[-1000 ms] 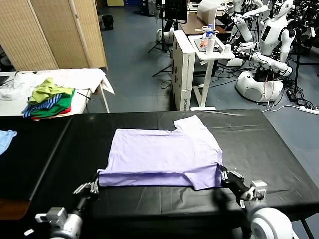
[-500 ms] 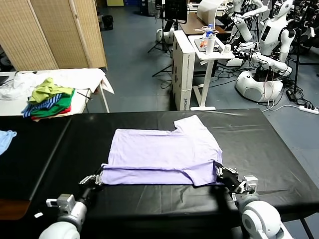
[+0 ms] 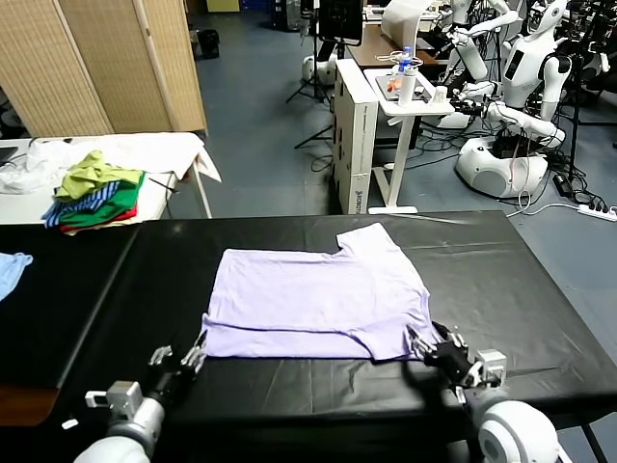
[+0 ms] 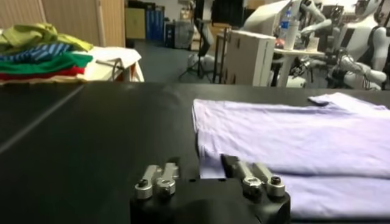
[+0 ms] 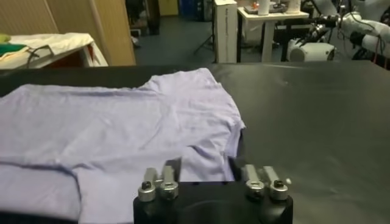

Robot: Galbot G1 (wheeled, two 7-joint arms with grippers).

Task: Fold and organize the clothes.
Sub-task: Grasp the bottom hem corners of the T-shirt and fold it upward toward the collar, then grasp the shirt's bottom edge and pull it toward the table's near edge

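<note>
With the T-shirt lying flat mid-surface, its near hem folded over, the left claw and right claw sit spread apart at its near corners, holding nothing; the next fold probably needs fresh grips.

Bare table flanks the T-shirt (both sides).

White rounded wrists carry black claws with silver-screwed fingers.
</note>
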